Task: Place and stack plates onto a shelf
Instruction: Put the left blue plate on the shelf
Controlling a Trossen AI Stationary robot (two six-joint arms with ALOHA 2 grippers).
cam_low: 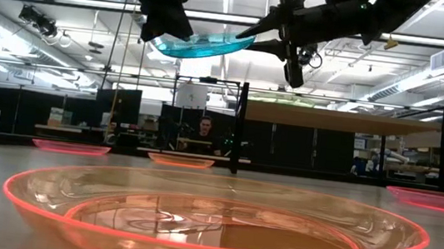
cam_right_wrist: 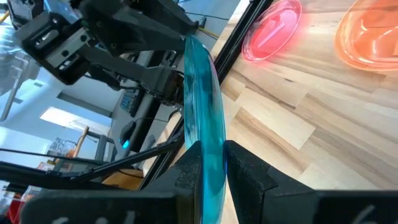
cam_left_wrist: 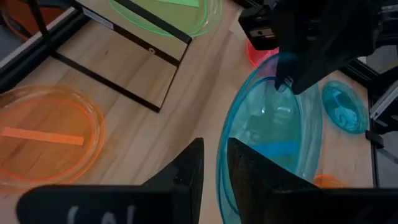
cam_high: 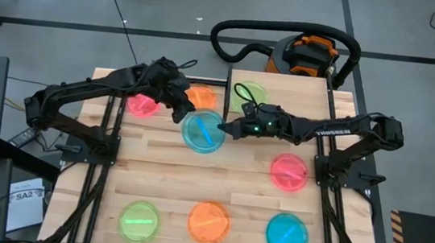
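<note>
Nearest the low camera lies an orange plate (cam_low: pixel 215 224) flat on the tabletop (cam_high: pixel 163 176), with a green plate (cam_high: pixel 139 221) and a blue one (cam_high: pixel 287 234) either side of it along the near edge. Farther back on the left, the left gripper (cam_high: pixel 180 111) pinches the left rim of the raised blue plate (cam_high: pixel 203 130); its fingers (cam_left_wrist: pixel 186 171) are nearly closed on the edge, in the left wrist view. That plate hangs clear of the table, tilted, in the low view. Opposite, the right gripper (cam_high: pixel 230 128) straddles the plate's right rim, fingers (cam_right_wrist: pixel 193 165) still part open to either side. This looks like a handover in mid-air, so only one claw should let go, and only once the other grip is firm; both pulling would flex or flick the thin plastic. Next, I judge, the plate needs levelling and carrying to the shelf (cam_high: pixel 285 92), just behind, where a green plate (cam_high: pixel 246 95) already rests, lowering it squarely before release. To the right, a pink plate (cam_high: pixel 288 171) waits on the table.
</note>
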